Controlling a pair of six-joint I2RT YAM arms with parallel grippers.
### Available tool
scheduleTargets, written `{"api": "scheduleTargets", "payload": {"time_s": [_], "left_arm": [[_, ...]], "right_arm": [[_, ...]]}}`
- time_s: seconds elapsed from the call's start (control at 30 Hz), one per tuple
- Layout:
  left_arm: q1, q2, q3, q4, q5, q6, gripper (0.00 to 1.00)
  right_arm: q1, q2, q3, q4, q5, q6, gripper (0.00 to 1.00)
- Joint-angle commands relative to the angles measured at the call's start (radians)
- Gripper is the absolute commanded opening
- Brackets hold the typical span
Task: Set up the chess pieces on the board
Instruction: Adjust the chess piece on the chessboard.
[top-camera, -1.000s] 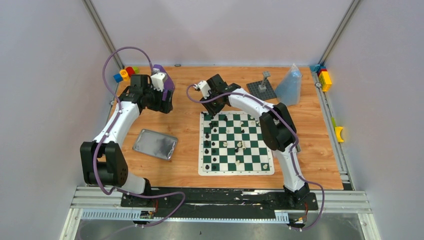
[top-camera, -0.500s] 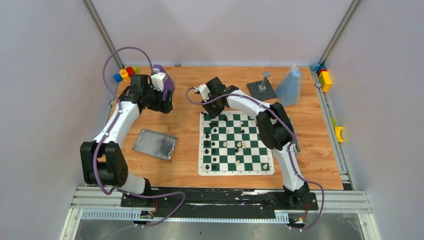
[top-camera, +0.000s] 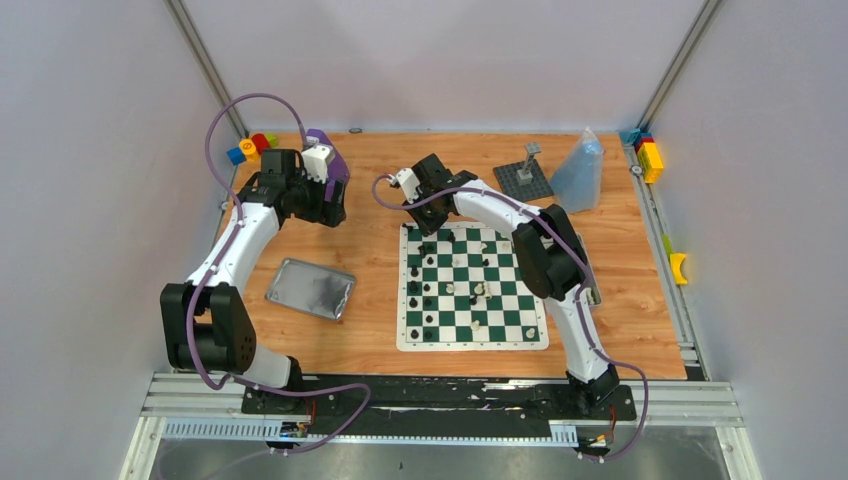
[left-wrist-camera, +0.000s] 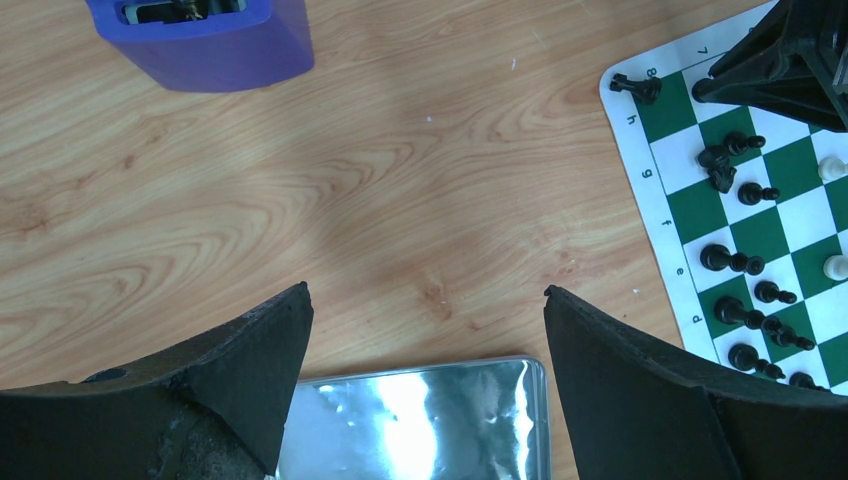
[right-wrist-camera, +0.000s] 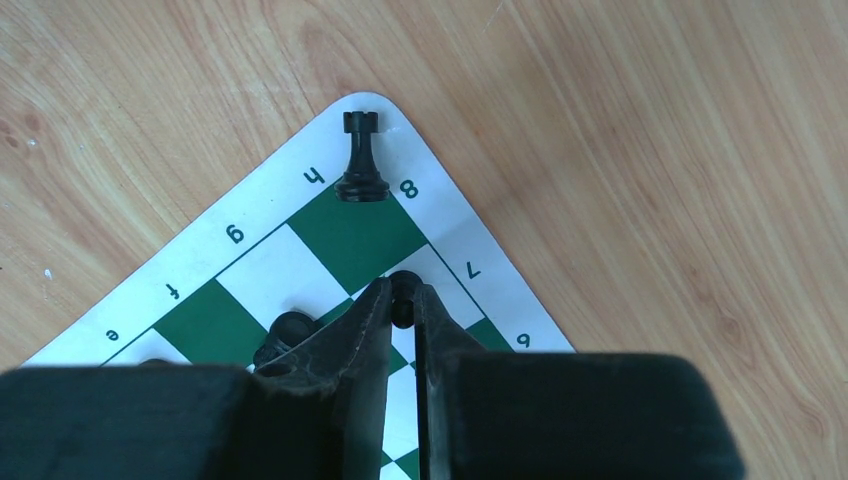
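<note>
Chess pieces (top-camera: 429, 301) stand scattered on the board (top-camera: 470, 345), the black ones crowded along its left side and a rook (right-wrist-camera: 362, 160) at the far left corner. Right gripper (right-wrist-camera: 403, 290) is clenched on a small black piece (right-wrist-camera: 403, 283) beside that rook. The next move, I judge, is a straight lift clear of close neighbours. Left gripper (left-wrist-camera: 425, 295) hangs released over open surface (left-wrist-camera: 400, 180) left of the board, by the tin (left-wrist-camera: 420, 420).

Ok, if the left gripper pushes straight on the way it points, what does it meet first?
Probably the bare wooden tabletop: the left gripper, jaws open, points down at it just past the silver tin. The chessboard lies off to the side. Depth is unclear.
</note>
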Motion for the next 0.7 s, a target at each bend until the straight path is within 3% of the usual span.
{"api": "scheduleTargets", "payload": {"time_s": [0.0, 0.67], "left_arm": [[0.005, -0.03, -0.008, 0.031, 0.017, 0.002, 0.93], [0.005, -0.029, -0.008, 0.028, 0.019, 0.002, 0.93]], "right_arm": [[-0.008, -0.021, 0.029, 0.005, -0.001, 0.003, 0.12], [-0.019, -0.045, -0.003, 0.002, -0.008, 0.006, 0.1]]}}
